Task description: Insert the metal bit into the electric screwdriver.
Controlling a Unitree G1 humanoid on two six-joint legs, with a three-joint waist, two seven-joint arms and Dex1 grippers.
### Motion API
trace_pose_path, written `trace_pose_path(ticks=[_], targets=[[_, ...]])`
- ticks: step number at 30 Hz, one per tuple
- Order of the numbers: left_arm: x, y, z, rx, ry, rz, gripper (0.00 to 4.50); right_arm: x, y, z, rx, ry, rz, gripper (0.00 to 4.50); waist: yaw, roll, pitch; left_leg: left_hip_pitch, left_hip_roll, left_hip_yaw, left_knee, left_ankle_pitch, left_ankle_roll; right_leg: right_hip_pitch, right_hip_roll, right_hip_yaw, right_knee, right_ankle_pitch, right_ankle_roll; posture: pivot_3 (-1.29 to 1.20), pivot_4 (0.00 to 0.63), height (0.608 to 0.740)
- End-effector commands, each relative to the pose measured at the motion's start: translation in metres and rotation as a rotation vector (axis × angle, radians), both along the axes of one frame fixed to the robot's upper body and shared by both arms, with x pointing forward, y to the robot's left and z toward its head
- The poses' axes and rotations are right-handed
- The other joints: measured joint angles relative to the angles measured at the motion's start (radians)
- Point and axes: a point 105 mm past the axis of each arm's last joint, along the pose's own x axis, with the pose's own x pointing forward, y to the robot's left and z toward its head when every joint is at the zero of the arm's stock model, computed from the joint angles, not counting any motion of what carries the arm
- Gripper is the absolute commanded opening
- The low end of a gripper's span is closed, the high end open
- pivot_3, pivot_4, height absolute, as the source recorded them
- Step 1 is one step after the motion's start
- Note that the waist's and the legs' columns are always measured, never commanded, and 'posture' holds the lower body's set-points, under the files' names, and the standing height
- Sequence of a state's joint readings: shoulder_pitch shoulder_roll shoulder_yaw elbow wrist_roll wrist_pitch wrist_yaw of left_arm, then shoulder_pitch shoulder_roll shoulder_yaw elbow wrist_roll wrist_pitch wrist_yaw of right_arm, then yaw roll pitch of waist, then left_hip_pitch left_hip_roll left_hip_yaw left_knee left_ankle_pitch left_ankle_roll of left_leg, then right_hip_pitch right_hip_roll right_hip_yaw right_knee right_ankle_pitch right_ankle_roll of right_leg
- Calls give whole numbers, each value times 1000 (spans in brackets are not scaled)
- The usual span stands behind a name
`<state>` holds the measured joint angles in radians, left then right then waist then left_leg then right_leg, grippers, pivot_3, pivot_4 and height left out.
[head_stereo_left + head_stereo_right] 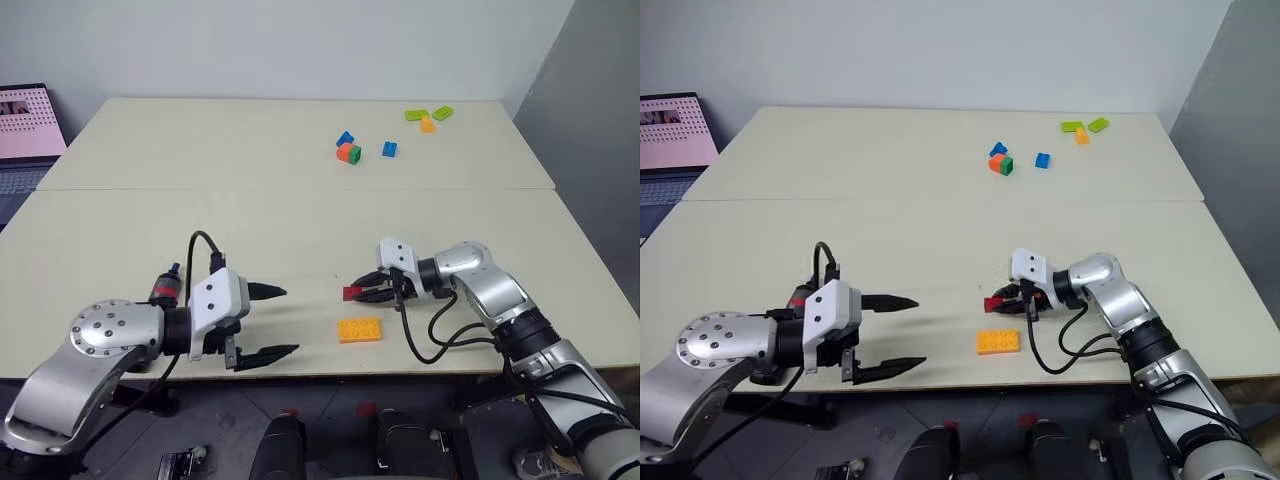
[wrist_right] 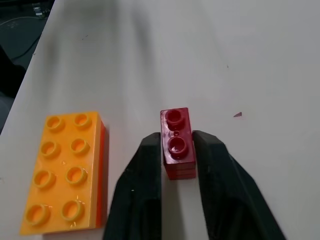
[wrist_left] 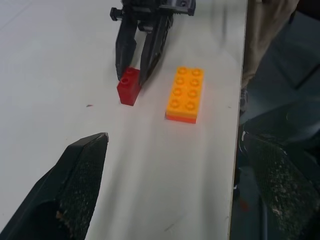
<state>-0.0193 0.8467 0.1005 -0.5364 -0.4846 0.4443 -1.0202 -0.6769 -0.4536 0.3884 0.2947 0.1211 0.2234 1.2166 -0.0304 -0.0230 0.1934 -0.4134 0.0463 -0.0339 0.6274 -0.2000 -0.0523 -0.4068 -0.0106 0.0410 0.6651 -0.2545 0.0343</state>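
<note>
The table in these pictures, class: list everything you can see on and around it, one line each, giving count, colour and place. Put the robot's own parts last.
Table: two, cream, butted together.
Red brick: one, near edge, between the right gripper's fingers.
Orange brick: one, flat by the red brick, nearer the table's edge.
Far bricks: blue, orange-and-green stack, blue; middle far side.
Corner bricks: two green, one orange; far right.
Laptop: one, pink screen, far left.
Left gripper: black, open, over the near edge.
Right gripper: black, shut on the red brick.

- Both arms were silver-grey metal with rounded joint housings.
- White wrist blocks carried black, pointed fingers with rough inner pads.
- Black cables looped around each wrist.
</note>
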Motion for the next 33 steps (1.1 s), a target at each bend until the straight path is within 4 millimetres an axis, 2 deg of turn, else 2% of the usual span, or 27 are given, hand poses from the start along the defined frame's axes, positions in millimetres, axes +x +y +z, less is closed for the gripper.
trace_pose_path(ticks=[1, 4, 6, 8, 11, 16, 18, 22, 28, 30, 31, 33], targets=[[4, -5, 11, -77, -72, -5, 4500, 1, -1, 17, 58, -51, -15, 428, 0, 0, 0, 0, 0, 0, 0, 0, 0, 0, 0, 0, 0, 0, 0, 0, 150, 740], [3, -11, 16, -140, -85, -30, 4500, 5, -9, 29, 98, -83, -79, 428, 0, 0, 0, 0, 0, 0, 0, 0, 0, 0, 0, 0, 0, 3, 4, 0, 150, 740], [0, -19, 18, -197, -76, -69, 4500, 16, -29, 47, 165, -129, -214, 428, 2, 0, 0, 0, 0, 1, 0, 0, 0, 0, 0, 1, 0, 3, 4, 0, 150, 740], [-1, -24, 18, -224, -48, -85, 4500, 27, -55, 60, 207, -172, -364, 428, 6, 0, 0, -1, 0, 1, 1, 0, 0, 0, 0, 1, 0, 3, 4, 0, 150, 740], [4, -30, 19, -233, -56, -84, 4500, 42, -100, 67, 200, -253, -589, 428, 6, -1, 0, -1, -1, 1, 1, 0, 0, 0, 0, 2, -1, 2, 4, 0, 150, 740], [5, -45, 20, -262, 0, -115, 4500, 65, -184, 69, 126, -384, -1016, 428, -2, -1, -1, 0, -1, 4, 1, 0, 0, 0, 0, 4, -1, 2, 4, 0, 150, 740], [6, -50, 24, -278, 2, -132, 4500, 70, -207, 64, 106, -400, -1159, 428, -2, -1, -1, 0, -1, 4, 1, 0, 0, 0, 0, 5, -1, 3, 4, 0, 150, 740], [9, -57, 27, -275, -24, -151, 4500, 74, -228, 45, 98, -368, -1322, 428, -7, -1, -1, 1, -1, 6, 1, 0, 0, 0, 0, 7, -1, 3, 5, 0, 150, 740], [14, -60, 25, -257, -44, -160, 4500, 81, -240, 22, 128, -290, -1466, 428, -14, -1, -1, 1, -1, 7, 1, 0, 0, 0, 1, 8, -1, 4, 5, 0, 150, 740], [13, -57, 21, -229, -33, -161, 4500, 81, -240, 24, 148, -287, -1478, 1130, -15, -1, -1, 2, -1, 7, 1, 0, 0, 0, 1, 9, -1, 4, 4, 0, 150, 740], [12, -56, 19, -219, -17, -160, 4500, 81, -240, 25, 170, -277, -1479, 1199, -15, -1, -1, 2, -1, 7, 1, 0, 0, 1, 1, 9, -1, 4, 4, 0, 150, 740], [13, -53, 15, -189, -6, -142, 4500, 80, -240, 31, 206, -278, -1477, 1689, -15, -1, -1, 2, -1, 7, 1, 0, 0, 0, 1, 9, -1, 4, 4, 0, 150, 740]])
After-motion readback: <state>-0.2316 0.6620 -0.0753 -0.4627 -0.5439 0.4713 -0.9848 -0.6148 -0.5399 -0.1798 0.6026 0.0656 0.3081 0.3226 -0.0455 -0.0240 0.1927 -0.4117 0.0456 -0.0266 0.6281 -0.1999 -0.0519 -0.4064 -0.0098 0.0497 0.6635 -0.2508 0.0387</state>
